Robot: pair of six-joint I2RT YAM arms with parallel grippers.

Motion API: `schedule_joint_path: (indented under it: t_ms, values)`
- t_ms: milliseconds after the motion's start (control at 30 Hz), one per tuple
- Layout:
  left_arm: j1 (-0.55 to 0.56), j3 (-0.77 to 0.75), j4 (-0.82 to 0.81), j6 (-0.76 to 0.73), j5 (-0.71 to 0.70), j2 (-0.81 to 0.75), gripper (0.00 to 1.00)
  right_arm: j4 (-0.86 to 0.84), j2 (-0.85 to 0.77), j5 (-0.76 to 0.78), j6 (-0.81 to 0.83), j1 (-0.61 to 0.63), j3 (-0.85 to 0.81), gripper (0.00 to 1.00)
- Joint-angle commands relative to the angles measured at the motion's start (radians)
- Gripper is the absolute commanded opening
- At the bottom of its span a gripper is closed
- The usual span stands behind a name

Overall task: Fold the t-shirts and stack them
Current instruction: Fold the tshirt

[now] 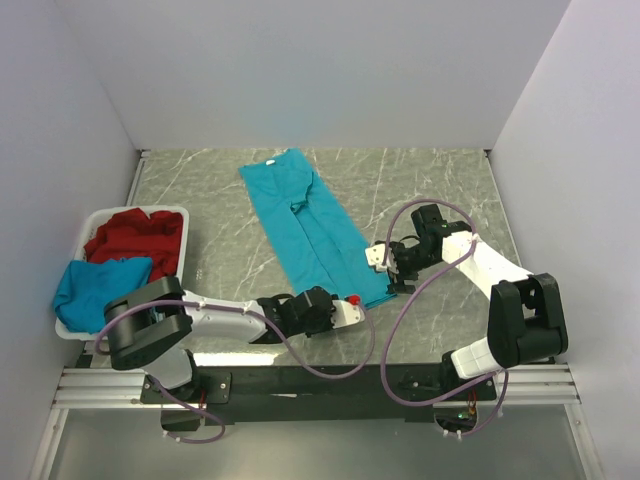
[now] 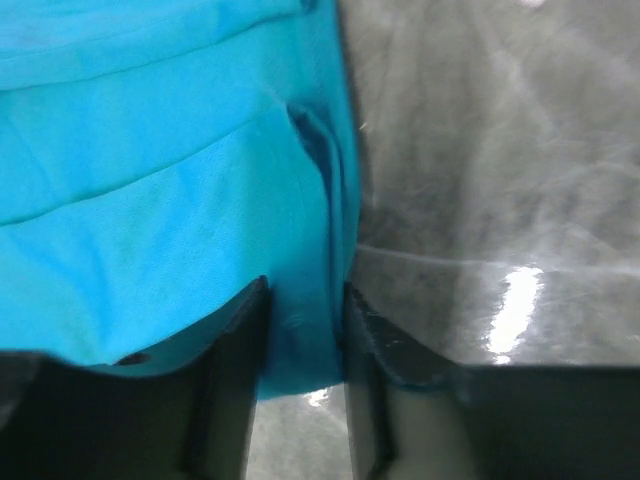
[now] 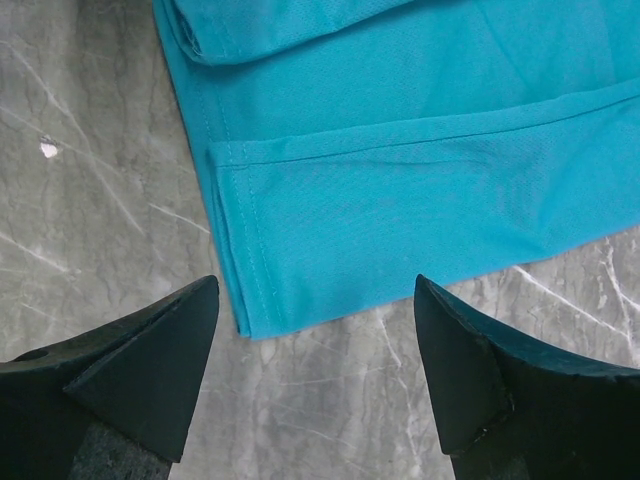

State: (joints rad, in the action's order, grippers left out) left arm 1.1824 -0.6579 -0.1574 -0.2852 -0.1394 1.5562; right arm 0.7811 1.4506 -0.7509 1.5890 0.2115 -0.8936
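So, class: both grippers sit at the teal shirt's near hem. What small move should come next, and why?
Probably lower the right gripper onto the hem corner of the teal t-shirt and close. Its jaws stand open with that corner between them, ungripped, while the left gripper straddles the opposite edge.

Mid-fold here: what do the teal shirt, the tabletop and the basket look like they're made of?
Teal t-shirt: soft knit cloth, matte, probably cotton jersey; it has a stitched hem and limp folds.
Tabletop: grey marble-look surface with white veins, glossy, with light glare; possibly laminate rather than stone.
Basket: white, with a rigid-looking rim, likely plastic.
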Motion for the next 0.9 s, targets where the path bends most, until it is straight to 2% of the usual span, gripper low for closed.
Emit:
schedule_joint_path:
  t_ms: [0,33,67,133,233,400,500,633,867]
  values:
    - [0.008,-0.031,0.044,0.006,-0.08,0.01,0.31,0.011,-0.009,0.005,0.023,-0.006,0.012,0.84]
    - [0.008,-0.029,0.048,0.007,-0.097,0.008,0.25,-0.002,-0.01,0.008,0.029,-0.004,0.022,0.84]
    - [0.01,-0.026,0.055,0.008,-0.103,-0.001,0.13,-0.008,-0.013,0.013,0.032,-0.004,0.027,0.84]
    - [0.008,-0.006,0.05,0.011,-0.109,-0.022,0.01,-0.013,-0.025,0.012,0.06,-0.006,0.045,0.83]
    - [0.01,0.03,0.032,0.008,-0.094,-0.083,0.01,0.022,-0.032,0.001,0.138,-0.001,0.059,0.79]
    - [0.01,0.046,0.036,0.009,-0.059,-0.131,0.01,0.012,-0.067,0.033,0.143,0.057,0.094,0.69]
    - [0.008,0.055,0.03,0.009,-0.036,-0.143,0.01,-0.058,-0.087,0.12,0.117,0.12,0.133,0.64]
    - [0.01,0.06,0.03,0.011,-0.026,-0.153,0.01,-0.166,-0.081,0.269,0.071,0.265,0.182,0.59]
    - [0.008,0.073,0.021,0.008,-0.025,-0.157,0.01,-0.207,-0.01,0.4,0.04,0.33,0.183,0.54]
